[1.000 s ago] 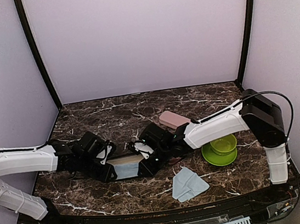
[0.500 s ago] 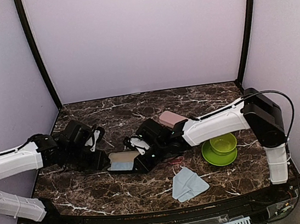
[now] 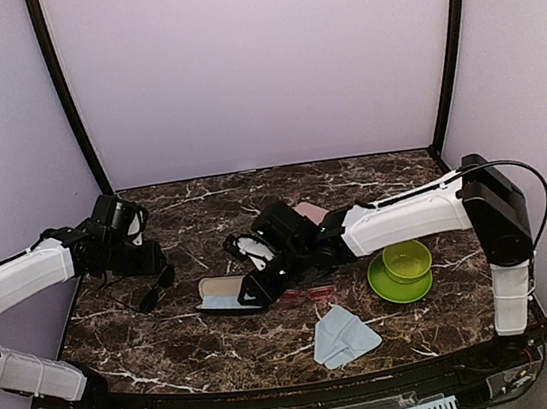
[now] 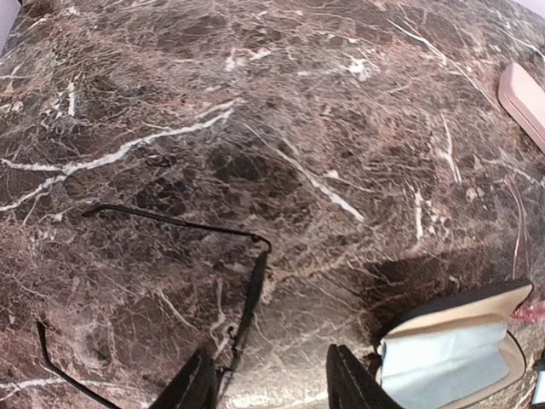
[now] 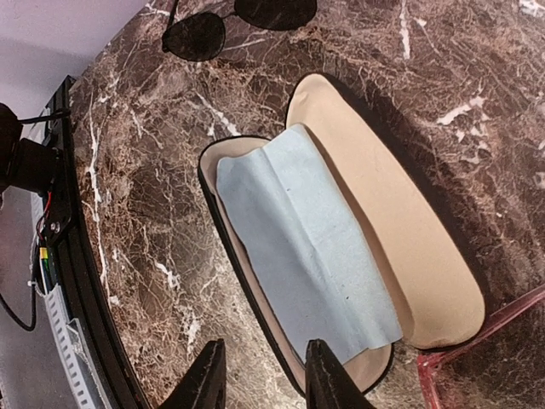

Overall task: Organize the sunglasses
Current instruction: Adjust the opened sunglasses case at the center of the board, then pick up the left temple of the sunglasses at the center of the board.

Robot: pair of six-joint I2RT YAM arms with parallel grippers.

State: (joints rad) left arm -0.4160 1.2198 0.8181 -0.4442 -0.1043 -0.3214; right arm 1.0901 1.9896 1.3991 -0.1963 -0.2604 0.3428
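"Where are the sunglasses? I can't see past the arms."

"Both pairs are on the marble table, one on each side of the open black case. The black sunglasses lie flat on the left arm's side of the case, near it but apart from it, with their temples unfolded. The red-pink sunglasses are at the case's other end, right up against it. I can't tell whether they actually touch."

"Is anything in the case?"

"Just a light blue cloth spread over the tan lining. The lid is thrown back."

"What about the grippers?"

"The left gripper hangs over the black pair, to the left of the case. Its fingers are parted a moderate way and clamp nothing. The thin frame runs in close to one fingertip, but I can't tell if they meet. The right gripper sits directly above the case's front rim, fingers partly spread and holding nothing."

"What else is around?"

"A pink case lies behind the black case, half hidden by the right arm. A loose blue cloth is in front of the case, off to its right. A green bowl stands further right, beyond the red-pink pair."
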